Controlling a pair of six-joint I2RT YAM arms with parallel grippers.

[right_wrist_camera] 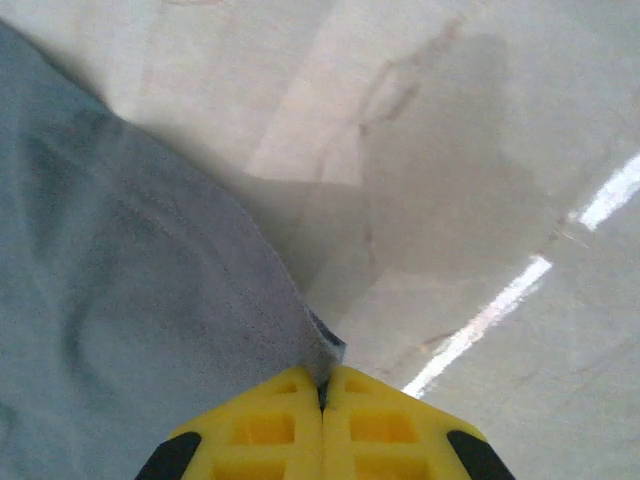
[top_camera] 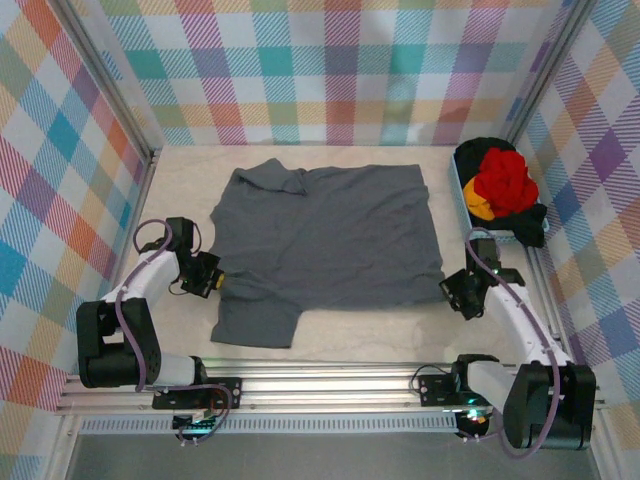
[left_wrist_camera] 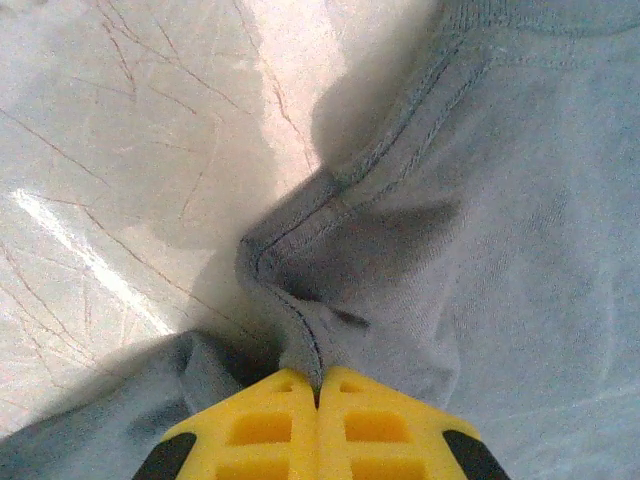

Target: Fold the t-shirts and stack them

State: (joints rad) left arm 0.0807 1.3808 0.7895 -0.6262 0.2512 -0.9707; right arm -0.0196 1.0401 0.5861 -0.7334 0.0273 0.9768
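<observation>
A large dark slate grey t-shirt [top_camera: 325, 240] lies spread flat in the middle of the table. My left gripper [top_camera: 212, 280] is shut on its left edge near the sleeve; in the left wrist view the yellow fingertips [left_wrist_camera: 260, 425] pinch a stitched hem fold of the grey t-shirt [left_wrist_camera: 480, 230]. My right gripper [top_camera: 452, 290] is shut on the shirt's near right corner, and the right wrist view has the grey cloth [right_wrist_camera: 130, 310] pinched between the yellow fingertips [right_wrist_camera: 385, 425]. Red [top_camera: 503, 180], orange-yellow [top_camera: 480, 208] and black [top_camera: 530, 222] t-shirts lie bunched at the back right.
The bunched shirts sit in a light blue bin [top_camera: 463, 195] against the right wall. Checked walls close in the table on three sides. Bare tabletop [top_camera: 380, 335] runs along the near edge, in front of an aluminium rail [top_camera: 320, 385].
</observation>
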